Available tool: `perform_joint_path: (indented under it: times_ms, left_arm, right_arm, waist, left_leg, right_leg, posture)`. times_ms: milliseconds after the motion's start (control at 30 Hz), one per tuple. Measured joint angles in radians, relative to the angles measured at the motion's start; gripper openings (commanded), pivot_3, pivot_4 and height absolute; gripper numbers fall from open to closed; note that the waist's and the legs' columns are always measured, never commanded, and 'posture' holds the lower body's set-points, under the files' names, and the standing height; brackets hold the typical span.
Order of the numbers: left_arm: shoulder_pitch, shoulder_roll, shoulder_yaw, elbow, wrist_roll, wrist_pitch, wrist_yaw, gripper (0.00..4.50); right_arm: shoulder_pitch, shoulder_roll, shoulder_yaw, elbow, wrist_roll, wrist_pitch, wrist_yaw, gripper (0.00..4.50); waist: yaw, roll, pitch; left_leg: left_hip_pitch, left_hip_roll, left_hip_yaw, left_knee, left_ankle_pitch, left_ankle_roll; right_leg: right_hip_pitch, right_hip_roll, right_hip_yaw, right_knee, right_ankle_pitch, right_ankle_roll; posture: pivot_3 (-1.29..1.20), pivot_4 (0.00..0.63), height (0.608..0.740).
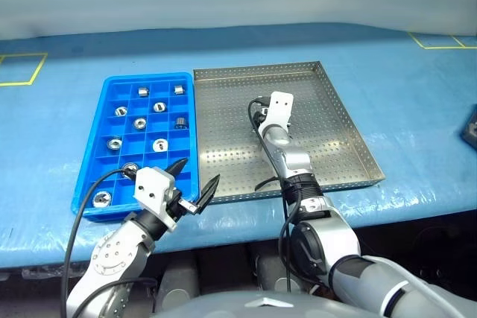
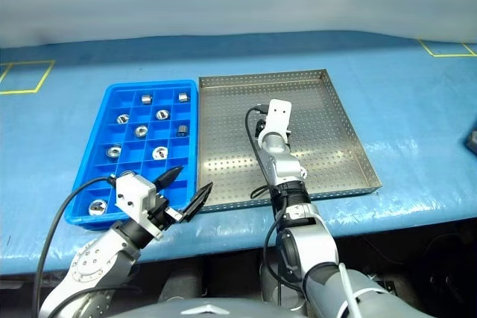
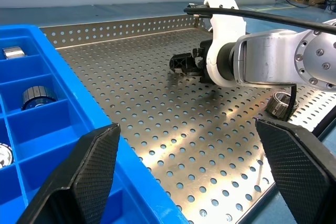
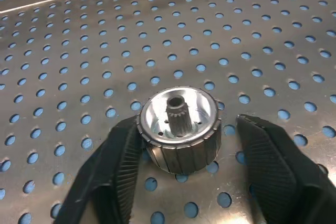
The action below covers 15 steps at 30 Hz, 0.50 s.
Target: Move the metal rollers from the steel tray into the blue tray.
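The steel tray (image 1: 335, 117) lies on the table to the right of the blue tray (image 1: 149, 78). Several metal rollers (image 1: 139, 123) rest in the blue tray's compartments. My right gripper (image 4: 186, 124) is down on the steel tray's perforated floor, astride one upright roller (image 4: 181, 153). One finger (image 4: 123, 150) touches the roller's side and the other stands a small gap away. Another roller (image 3: 281, 104) lies on the steel floor beside my right arm. My left gripper (image 1: 195, 178) hovers open and empty over the blue tray's near right corner.
A blue cover spreads over the table, with yellow tape marks (image 1: 22, 68) at the far left and far right. A dark object (image 1: 471, 128) pokes in at the right edge. A black cable (image 1: 257, 106) loops off the right wrist.
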Motion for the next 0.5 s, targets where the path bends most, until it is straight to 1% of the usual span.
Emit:
perform_joint_path:
  times_ms: [33,67,167,300,400,500]
  left_arm:
    - [0.000,0.000,0.000,0.000,0.000,0.000,0.000,4.50]
    - [0.000,0.000,0.000,0.000,0.000,0.000,0.001,4.50]
    - [0.000,0.000,0.000,0.000,0.000,0.000,0.002,4.50]
    - [-0.002,-0.002,0.001,0.000,0.001,-0.001,0.010,4.50]
    - [-0.002,-0.011,0.003,0.000,0.010,-0.003,0.028,4.50]
    - [0.005,-0.022,0.003,0.000,0.026,-0.012,0.056,4.50]
  right_arm:
    - [0.000,0.000,0.000,0.001,0.000,-0.001,0.001,1.86]
    - [0.000,0.000,0.002,0.002,-0.001,-0.003,0.006,1.69]
    - [0.000,-0.001,0.014,0.002,-0.007,-0.003,0.019,1.69]
    - [0.016,-0.004,0.091,-0.051,-0.043,0.002,0.078,1.69]
    - [0.033,-0.010,0.170,-0.170,-0.051,0.029,0.187,1.69]
    - [0.039,-0.029,0.261,-0.309,-0.042,0.119,0.326,1.69]
  waist:
    - [0.000,0.000,0.000]
    - [0.000,0.000,0.000]
    - [0.000,0.000,0.000]
    - [0.001,0.001,0.001]
    - [0.003,0.001,0.001]
    - [0.012,0.001,0.001]
  left_leg:
    - [0.000,0.000,0.000,0.000,0.000,0.000]
    - [0.000,0.000,0.000,0.000,0.000,0.000]
    - [0.000,0.000,0.000,0.000,0.000,0.000]
    - [-0.001,0.000,0.000,-0.001,0.000,0.000]
    - [-0.001,0.000,0.000,-0.002,0.000,0.000]
    - [-0.001,0.000,0.000,-0.002,0.000,0.000]
  right_leg:
    - [0.000,0.000,0.000,0.000,0.000,0.000]
    - [0.000,0.000,0.000,0.000,0.000,0.000]
    - [0.000,0.000,0.000,0.000,0.000,0.000]
    - [-0.001,0.000,0.000,0.000,0.000,0.000]
    - [-0.002,0.000,0.000,0.000,0.000,-0.001]
    - [-0.002,0.000,0.000,0.000,-0.001,-0.001]
  posture:
    - [0.06,0.150,0.740]
    - [0.06,0.150,0.740]
    - [0.06,0.150,0.740]
    - [0.08,0.150,0.740]
    - [0.10,0.150,0.740]
    - [0.12,0.150,0.740]
